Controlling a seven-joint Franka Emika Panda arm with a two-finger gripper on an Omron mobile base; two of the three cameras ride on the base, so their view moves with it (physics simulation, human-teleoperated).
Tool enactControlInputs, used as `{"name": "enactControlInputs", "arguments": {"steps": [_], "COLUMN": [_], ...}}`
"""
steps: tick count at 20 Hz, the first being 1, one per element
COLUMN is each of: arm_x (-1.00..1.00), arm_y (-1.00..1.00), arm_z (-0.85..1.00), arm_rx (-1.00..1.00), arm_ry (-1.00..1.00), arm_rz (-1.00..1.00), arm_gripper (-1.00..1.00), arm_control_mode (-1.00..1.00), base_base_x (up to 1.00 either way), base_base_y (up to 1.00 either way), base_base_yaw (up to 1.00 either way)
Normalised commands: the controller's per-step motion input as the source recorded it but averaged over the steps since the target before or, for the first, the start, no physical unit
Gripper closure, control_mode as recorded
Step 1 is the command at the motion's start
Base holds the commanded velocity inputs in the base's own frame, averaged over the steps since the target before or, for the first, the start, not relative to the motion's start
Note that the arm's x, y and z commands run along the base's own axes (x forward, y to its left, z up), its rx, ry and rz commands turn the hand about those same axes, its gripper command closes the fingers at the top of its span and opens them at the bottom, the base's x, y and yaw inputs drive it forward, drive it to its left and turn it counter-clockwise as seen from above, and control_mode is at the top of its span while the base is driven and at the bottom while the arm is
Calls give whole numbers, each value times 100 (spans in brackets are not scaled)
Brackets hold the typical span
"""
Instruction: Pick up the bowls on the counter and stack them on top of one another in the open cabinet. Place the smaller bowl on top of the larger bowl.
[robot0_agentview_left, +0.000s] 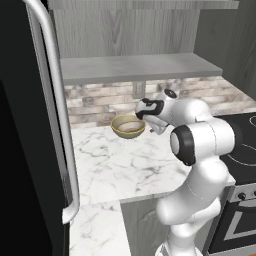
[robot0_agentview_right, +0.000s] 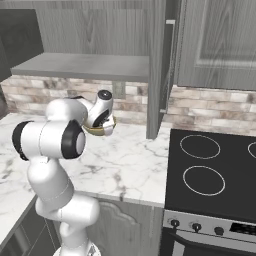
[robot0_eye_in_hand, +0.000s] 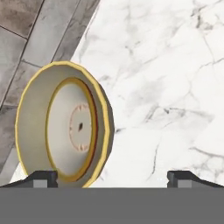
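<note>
One tan bowl (robot0_agentview_left: 128, 126) with a golden rim and pale inside sits on the white marble counter (robot0_agentview_left: 115, 165) close to the brick backsplash. I cannot tell whether it is the smaller bowl or the larger bowl; the other one is out of view. My gripper (robot0_agentview_left: 152, 128) hangs just right of it, a little above the counter, and partly covers the bowl (robot0_agentview_right: 103, 131) in the right base view. In the hand view the bowl (robot0_eye_in_hand: 65, 127) lies left of centre and my gripper (robot0_eye_in_hand: 113, 179) is open with nothing between its fingers. The open cabinet's grey shelf (robot0_agentview_left: 135, 67) is bare above.
A tall black fridge with a silver handle (robot0_agentview_left: 52, 100) fills the left side. The black stovetop (robot0_agentview_right: 210, 170) lies to the right of the counter. The cabinet's open door (robot0_agentview_right: 159, 70) stands edge-on between shelf and stove.
</note>
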Motion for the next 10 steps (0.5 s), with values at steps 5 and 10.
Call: {"name": "enactControlInputs", "arguments": {"steps": [5,10], "arm_x": [4,11], "arm_y": [0,2], "arm_z": [-24,-22], "arm_rx": [-1,0], "arm_ry": [9,9], "arm_rz": [0,0], "arm_gripper": [-100,-100], "arm_control_mode": [-100,-100], "base_base_x": [0,0], "base_base_y": [0,0], "base_base_yaw": [0,0]}}
